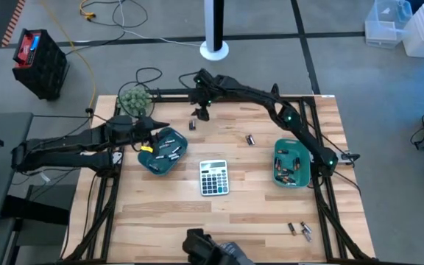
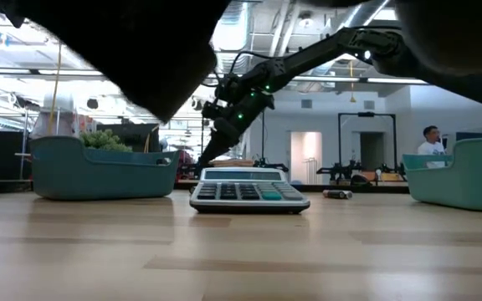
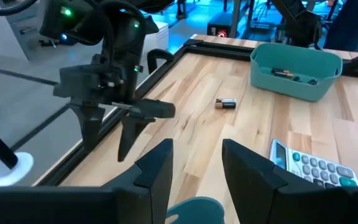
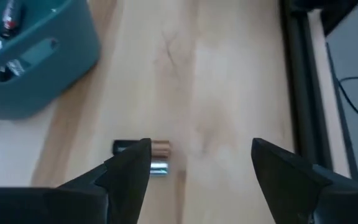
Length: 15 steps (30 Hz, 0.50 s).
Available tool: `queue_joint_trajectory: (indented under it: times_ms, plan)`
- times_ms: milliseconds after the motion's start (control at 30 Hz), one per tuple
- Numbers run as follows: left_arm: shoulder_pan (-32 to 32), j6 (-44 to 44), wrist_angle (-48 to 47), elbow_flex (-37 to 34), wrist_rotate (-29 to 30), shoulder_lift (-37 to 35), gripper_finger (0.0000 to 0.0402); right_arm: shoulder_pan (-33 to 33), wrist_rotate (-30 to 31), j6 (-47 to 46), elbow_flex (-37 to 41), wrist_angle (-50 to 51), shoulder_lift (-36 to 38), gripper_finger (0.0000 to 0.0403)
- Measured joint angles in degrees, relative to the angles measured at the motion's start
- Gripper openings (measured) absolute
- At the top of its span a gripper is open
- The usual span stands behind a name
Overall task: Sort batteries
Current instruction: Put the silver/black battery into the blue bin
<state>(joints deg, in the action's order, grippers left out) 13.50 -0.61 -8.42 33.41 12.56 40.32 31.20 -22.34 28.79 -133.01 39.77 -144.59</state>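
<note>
Two batteries lie side by side on the wood near the far edge, one dark with a copper end, one silvery; they also show in the high view as batteries. My right gripper hangs open just above and beside them, fingers pointing down, touching nothing; it is the right gripper in the high view. Two more batteries lie farther right. My left gripper is open and empty over the left teal tray. Both this tray and the right teal tray hold batteries.
A grey calculator lies mid-table between the trays. More batteries lie near the near right corner. A green plant-like ball sits at the far left corner. A black frame rail runs along the table's edge close to my right gripper.
</note>
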Motion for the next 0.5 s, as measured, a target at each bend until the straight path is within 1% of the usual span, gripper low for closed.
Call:
queue_joint_trajectory:
  times_ms: [100, 233, 500]
  plan:
    - [-0.28, 0.49, -0.36, 0.00, 0.11, 0.00, 0.0132, -0.59, -0.19, -1.29, 0.00, 0.77, 0.00, 0.0291]
    - [-0.77, 0.69, -0.64, 0.00, 0.15, 0.00, 0.0132, -2.22, 0.11, -1.67, 0.02, 6.51, 0.22, 0.0291]
    - [-0.79, 0.66, -1.23, 0.02, 0.15, 0.02, 0.0132, -3.47, 1.00, 7.58, 0.02, 19.11, 0.66, 0.0290]
